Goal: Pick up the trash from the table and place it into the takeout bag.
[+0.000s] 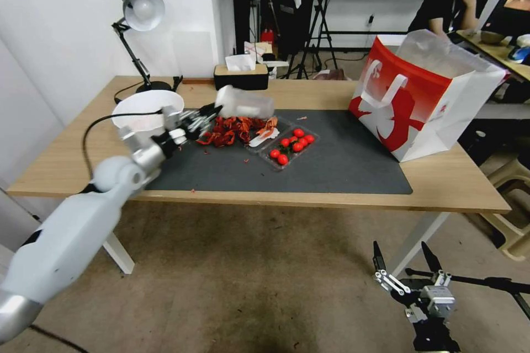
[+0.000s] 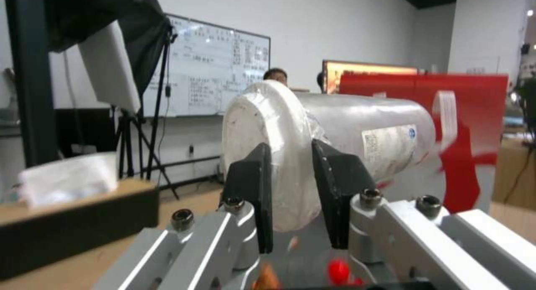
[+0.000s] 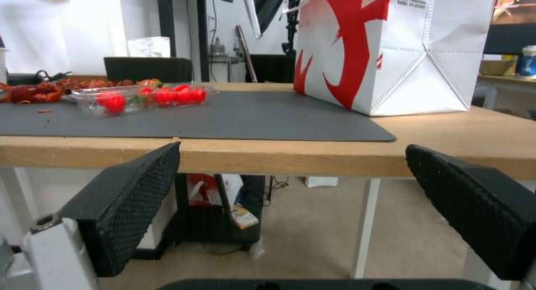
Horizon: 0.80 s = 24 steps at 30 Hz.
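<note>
Left gripper [image 1: 212, 112] is clamped on the clear lidded plastic cup [image 1: 244, 103] — the pads pinch the white lid rim, and the cup lies on its side in the air above the dark mat, over the far-left part of the worktop [image 1: 331, 198]. In the left wrist view the fingers [image 2: 251, 185] bite only the lid edge of the cup [image 2: 335, 130], and the cup body sticks out unsupported toward the takeout bag [image 2: 475, 114].

Right gripper [image 1: 406, 267] is held level in front of the worktop's near edge, at about table-top height, toward the right end, jaws spread wide, holding nothing.

Takeout bag [image 1: 419, 102] stands upright at the far-right corner of the mat, mouth open, well apart from the held cup.

On the mat: a heap of red leftovers [image 1: 234, 131], beside it a clear tray of small red fruit [image 1: 290, 146].

Risks, as judged:
- The grip is on the lid alone; the lid may pop off or the cup may pivot and drop onto the leftovers.
- Any liquid left inside could leak at the lid while the cup lies sideways.
- The cup is long — held crosswise it could catch the bag's rim or liner and tip the bag.
</note>
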### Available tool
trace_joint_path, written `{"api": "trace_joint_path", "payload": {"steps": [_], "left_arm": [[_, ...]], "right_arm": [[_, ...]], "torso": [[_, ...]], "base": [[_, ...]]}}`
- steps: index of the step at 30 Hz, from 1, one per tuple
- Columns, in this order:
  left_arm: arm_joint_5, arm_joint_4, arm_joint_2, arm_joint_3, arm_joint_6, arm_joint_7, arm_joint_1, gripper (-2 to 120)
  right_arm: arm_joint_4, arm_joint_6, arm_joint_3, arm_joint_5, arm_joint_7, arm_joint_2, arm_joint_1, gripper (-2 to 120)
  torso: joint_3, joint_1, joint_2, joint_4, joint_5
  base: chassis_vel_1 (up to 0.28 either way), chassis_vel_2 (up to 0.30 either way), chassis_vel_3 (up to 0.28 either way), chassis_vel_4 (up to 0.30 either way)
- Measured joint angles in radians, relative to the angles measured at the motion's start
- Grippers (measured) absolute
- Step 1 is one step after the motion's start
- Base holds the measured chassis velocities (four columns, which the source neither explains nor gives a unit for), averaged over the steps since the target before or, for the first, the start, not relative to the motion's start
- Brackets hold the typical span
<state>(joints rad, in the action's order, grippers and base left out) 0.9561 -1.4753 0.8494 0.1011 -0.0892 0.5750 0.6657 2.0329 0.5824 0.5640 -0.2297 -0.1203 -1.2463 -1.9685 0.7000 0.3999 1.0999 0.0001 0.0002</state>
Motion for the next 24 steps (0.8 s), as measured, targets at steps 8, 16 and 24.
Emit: {"api": "trace_joint_path", "payload": {"steps": [8,16,24], "left_arm": [[0.072,-0.016,0.113,-0.273,-0.023,-0.326,-0.269,17],[0.09,0.121,0.328,-0.515,-0.055,-0.526,-0.538,13],[0.088,0.241,0.454,-0.6,-0.074,-0.589,-0.654,11]], "right_arm": [[0.006,-0.01,-0.003,0.018,-0.003,-0.017,-0.001,100],[0.006,-0.013,-0.002,0.029,-0.009,-0.045,-0.002,100],[0.003,-0.01,0.001,0.033,-0.011,-0.063,-0.006,100]], "torso": [[0.0,0.0,0.0,0.0,0.0001],[0.0,0.0,0.0,-0.0003,0.0003],[0.0,0.0,0.0,0.0,0.0]], "base": [[0.0,0.0,0.0,0.0],[0.0,0.0,0.0,0.0],[0.0,0.0,0.0,0.0]]}}
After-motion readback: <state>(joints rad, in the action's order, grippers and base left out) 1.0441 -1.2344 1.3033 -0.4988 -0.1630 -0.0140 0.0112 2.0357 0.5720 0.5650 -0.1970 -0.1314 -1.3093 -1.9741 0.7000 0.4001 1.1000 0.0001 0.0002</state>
